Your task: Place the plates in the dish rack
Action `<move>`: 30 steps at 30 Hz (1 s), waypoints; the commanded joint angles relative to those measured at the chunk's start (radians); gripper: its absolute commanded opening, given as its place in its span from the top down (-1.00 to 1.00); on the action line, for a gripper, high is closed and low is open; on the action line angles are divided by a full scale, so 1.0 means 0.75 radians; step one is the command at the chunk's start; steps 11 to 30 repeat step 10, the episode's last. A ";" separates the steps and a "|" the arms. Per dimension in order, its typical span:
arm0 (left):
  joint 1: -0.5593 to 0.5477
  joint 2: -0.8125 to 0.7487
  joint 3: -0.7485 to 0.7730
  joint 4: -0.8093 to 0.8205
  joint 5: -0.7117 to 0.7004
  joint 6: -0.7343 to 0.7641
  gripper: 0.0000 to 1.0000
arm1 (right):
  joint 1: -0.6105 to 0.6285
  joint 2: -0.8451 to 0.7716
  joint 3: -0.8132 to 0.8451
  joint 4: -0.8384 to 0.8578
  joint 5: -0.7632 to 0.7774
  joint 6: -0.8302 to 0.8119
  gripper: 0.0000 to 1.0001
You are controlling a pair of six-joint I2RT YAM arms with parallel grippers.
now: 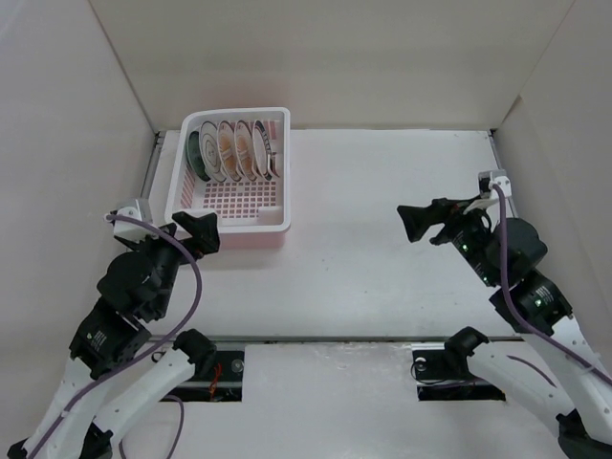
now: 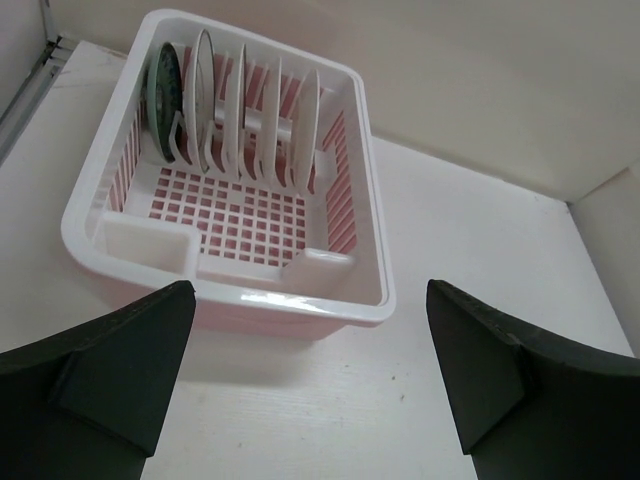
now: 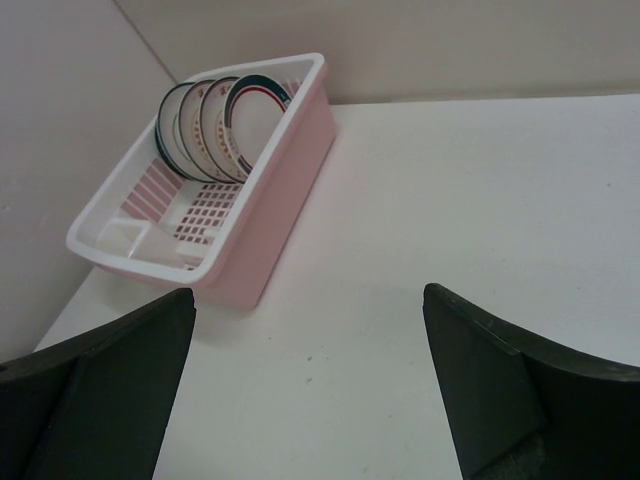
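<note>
The pink dish rack (image 1: 279, 212) with a white rim stands at the back left of the table. Several plates (image 1: 232, 150) stand upright in its far half, the dark green one (image 1: 195, 155) at the left end. The rack also shows in the left wrist view (image 2: 352, 300) and the right wrist view (image 3: 285, 165), with plates (image 2: 205, 95) (image 3: 255, 120) in the tines. My left gripper (image 1: 203, 232) is open and empty just in front of the rack's near left corner. My right gripper (image 1: 421, 225) is open and empty over the bare table, right of the rack.
Cardboard walls (image 1: 325, 57) close in the table at the back and on both sides. A metal rail (image 1: 150, 167) runs along the table's left edge beside the rack. The near half of the rack holds only small white compartments (image 2: 150, 245).
</note>
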 commanded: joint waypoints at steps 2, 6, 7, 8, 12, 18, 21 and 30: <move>-0.002 -0.026 -0.056 0.014 0.013 0.044 -1.00 | 0.010 -0.030 0.034 -0.034 0.097 0.006 -1.00; -0.002 -0.026 -0.081 0.014 0.013 0.056 -1.00 | 0.010 -0.030 0.021 -0.020 0.112 0.018 -1.00; -0.002 -0.026 -0.081 0.014 0.013 0.056 -1.00 | 0.010 -0.014 0.021 -0.003 0.112 0.018 -1.00; -0.002 -0.026 -0.081 0.014 0.013 0.056 -1.00 | 0.010 -0.014 0.021 -0.003 0.097 0.018 -1.00; -0.002 -0.026 -0.081 0.014 0.013 0.056 -1.00 | 0.010 -0.001 0.021 -0.003 0.097 0.030 -1.00; -0.002 -0.026 -0.081 0.014 0.013 0.056 -1.00 | 0.010 -0.001 0.021 -0.003 0.097 0.030 -1.00; -0.002 -0.026 -0.081 0.014 0.013 0.056 -1.00 | 0.010 -0.001 0.021 -0.003 0.097 0.030 -1.00; -0.002 -0.026 -0.081 0.014 0.013 0.056 -1.00 | 0.010 -0.001 0.021 -0.003 0.097 0.030 -1.00</move>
